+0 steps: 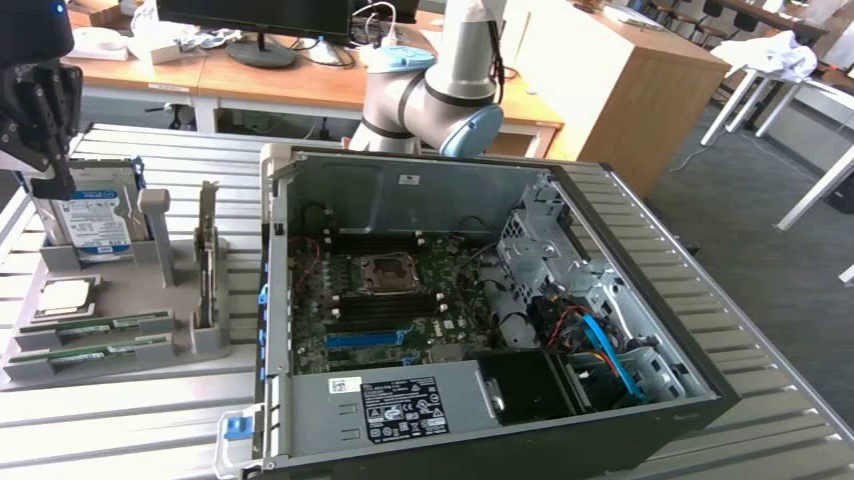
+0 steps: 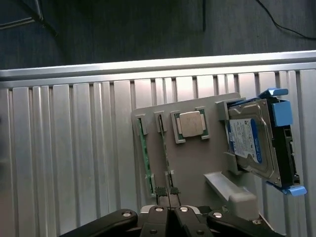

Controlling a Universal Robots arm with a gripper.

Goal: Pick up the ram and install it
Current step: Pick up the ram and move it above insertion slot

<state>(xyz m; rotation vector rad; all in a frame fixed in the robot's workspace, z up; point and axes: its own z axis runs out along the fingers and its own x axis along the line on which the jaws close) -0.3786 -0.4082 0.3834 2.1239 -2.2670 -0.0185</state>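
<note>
Two slim green ram sticks [image 1: 96, 325] [image 1: 91, 352] lie on edge, side by side, in slots of a grey holder [image 1: 127, 290] on the exterior view's left. In the wrist view the same ram sticks [image 2: 143, 153] [image 2: 164, 145] run parallel beside a square processor chip [image 2: 190, 123]. My gripper [image 1: 54, 185] hangs well above the holder, over the ram sticks. In the wrist view the gripper [image 2: 168, 193] is shut with nothing in it, and its fingertips line up with the end of the ram stick nearer the chip.
The open computer case [image 1: 467, 300] lies beside the holder, its motherboard [image 1: 387, 300] and a blue slot [image 1: 367, 338] exposed. A tall expansion card [image 1: 207, 250] stands at the holder's edge. The blue-framed hard drive [image 2: 252, 143] leans in its cradle. The slatted metal table [image 2: 64, 163] surrounds all.
</note>
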